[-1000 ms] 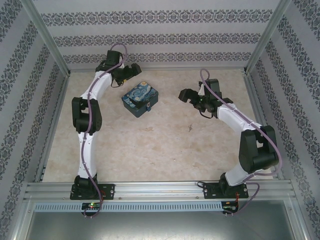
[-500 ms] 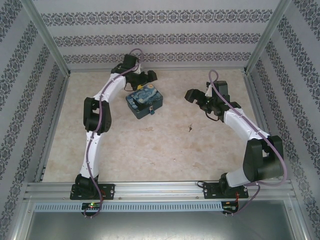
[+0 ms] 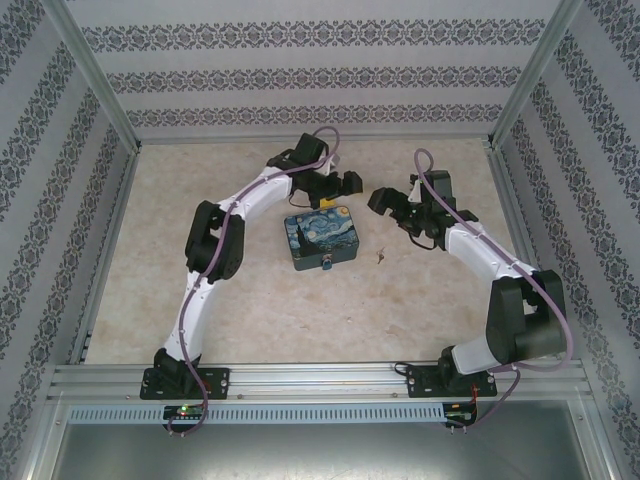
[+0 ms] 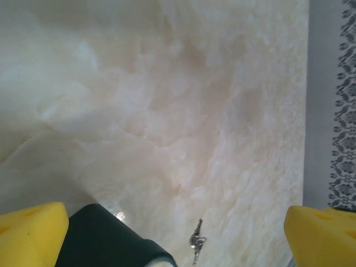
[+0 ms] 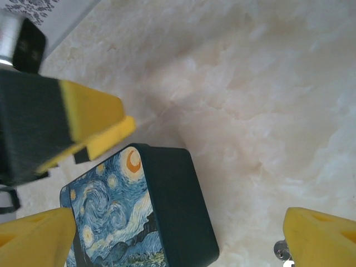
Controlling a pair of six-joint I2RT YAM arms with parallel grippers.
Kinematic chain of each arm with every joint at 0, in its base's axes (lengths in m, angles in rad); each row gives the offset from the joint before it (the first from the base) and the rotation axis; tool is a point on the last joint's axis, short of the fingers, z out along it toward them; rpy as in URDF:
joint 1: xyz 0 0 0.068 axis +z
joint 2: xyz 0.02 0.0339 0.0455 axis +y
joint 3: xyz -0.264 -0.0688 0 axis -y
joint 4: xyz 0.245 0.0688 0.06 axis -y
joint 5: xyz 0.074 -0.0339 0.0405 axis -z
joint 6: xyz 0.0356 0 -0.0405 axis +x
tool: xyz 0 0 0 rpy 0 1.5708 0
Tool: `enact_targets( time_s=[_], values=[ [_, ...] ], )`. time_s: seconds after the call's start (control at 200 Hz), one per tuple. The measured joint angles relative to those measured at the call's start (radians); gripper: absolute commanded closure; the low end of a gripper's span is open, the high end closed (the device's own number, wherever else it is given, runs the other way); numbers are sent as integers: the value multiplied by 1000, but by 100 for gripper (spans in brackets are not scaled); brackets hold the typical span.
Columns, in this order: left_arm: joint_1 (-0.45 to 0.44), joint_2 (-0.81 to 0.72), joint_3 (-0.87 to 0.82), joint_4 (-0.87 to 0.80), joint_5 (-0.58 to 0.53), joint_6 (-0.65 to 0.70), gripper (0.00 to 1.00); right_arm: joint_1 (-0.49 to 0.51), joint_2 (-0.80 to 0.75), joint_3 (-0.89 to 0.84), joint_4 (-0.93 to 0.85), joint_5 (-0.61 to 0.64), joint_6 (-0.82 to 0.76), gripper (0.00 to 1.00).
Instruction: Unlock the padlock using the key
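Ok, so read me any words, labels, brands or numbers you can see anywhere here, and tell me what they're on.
No text can be read anywhere.
On the swirl-painted box: a painted night sky, no lettering.
On the patterned walls: ornament, not writing.
On the padlock and the key: too small and blurred to show any marking.

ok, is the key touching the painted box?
Apart. Top external view shows bare table between the key and the painted box, off its right edge.
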Motion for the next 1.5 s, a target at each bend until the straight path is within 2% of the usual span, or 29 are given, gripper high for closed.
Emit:
enact_targets(
  time_s=[0.13, 0.355, 0.555, 0.69, 0.809, 1.094, 1.504],
  values=[
    [27, -144, -111, 66, -50, -23, 0, 31, 0, -17, 6, 0, 5, 5],
    [74, -529, -505, 176, -172, -66, 0, 113, 0, -41, 7, 0, 8, 6],
    [79, -707, -816, 210, -220, -95, 0, 156, 4, -48, 18, 1, 19, 9],
    [79, -722, -962, 257, -211, -145, 0, 169, 35, -48, 43, 0, 40, 11],
    [79, -720, -1016, 296, -196, -185, 0, 182, 70, -48, 62, 0, 58, 12],
    [79, -649, -999, 454, -153, -243, 0, 219, 143, -27, 102, -13, 110, 14],
    [126, -509, -892, 552, -163, -277, 0, 213, 259, 49, 201, -32, 251, 14]
  ],
)
